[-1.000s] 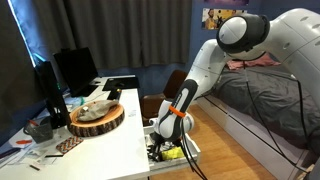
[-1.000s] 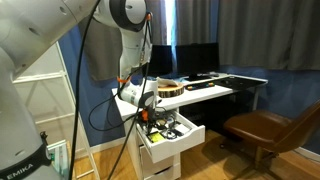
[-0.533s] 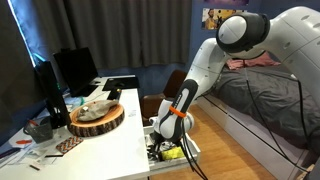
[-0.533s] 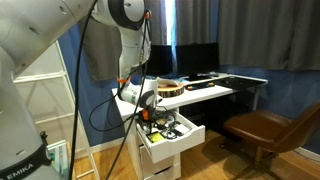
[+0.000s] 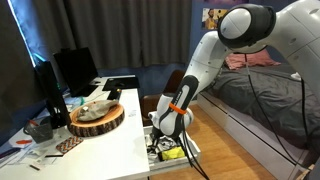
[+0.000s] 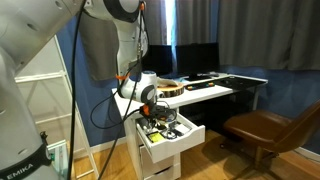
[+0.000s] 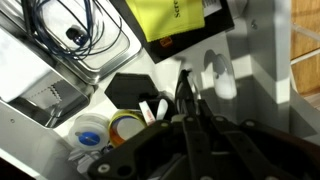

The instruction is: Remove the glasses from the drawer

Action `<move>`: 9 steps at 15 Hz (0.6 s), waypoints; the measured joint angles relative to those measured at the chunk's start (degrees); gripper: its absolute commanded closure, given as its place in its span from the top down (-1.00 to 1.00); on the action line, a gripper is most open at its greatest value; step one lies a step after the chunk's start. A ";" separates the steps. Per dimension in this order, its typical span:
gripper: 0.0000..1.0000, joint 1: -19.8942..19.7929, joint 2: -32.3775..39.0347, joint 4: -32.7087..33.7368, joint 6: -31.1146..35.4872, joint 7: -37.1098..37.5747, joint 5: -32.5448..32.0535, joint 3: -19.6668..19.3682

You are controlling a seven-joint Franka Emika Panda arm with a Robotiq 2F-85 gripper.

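Note:
The white drawer [image 5: 191, 150] stands pulled out under the desk, and it also shows in the other exterior view [image 6: 172, 154]. Its inside fills the wrist view [image 7: 255, 60] with clutter. My gripper [image 7: 188, 112] hangs just above the drawer in both exterior views [image 5: 168, 124] [image 6: 154, 108]. Its fingers are closed together on a thin dark piece, the glasses [image 7: 184, 88], which stick out past the fingertips. The rest of the glasses is hidden by the fingers, and they are too small to make out in the exterior views.
In the drawer lie a yellow flat item [image 7: 175, 20], a tray of dark cables [image 7: 70, 30], a tape roll [image 7: 125, 126] and a black block [image 7: 130, 88]. A round wooden tray [image 5: 96, 118] and monitors [image 5: 74, 68] stand on the desk. A brown chair [image 6: 262, 130] is nearby.
My gripper and arm have risen a little above the drawer, and the gripper has closed. Nothing else has moved.

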 measured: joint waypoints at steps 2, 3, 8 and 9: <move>-0.85 0.62 -1.79 -0.82 0.00 1.01 -0.01 -0.80; -0.85 0.86 -2.79 -1.40 -0.10 1.53 -0.01 -1.26; -0.85 3.16 -7.82 -5.05 -2.24 4.52 -0.01 -5.42; -0.85 3.82 -8.72 -5.66 -2.64 5.22 -0.01 -6.46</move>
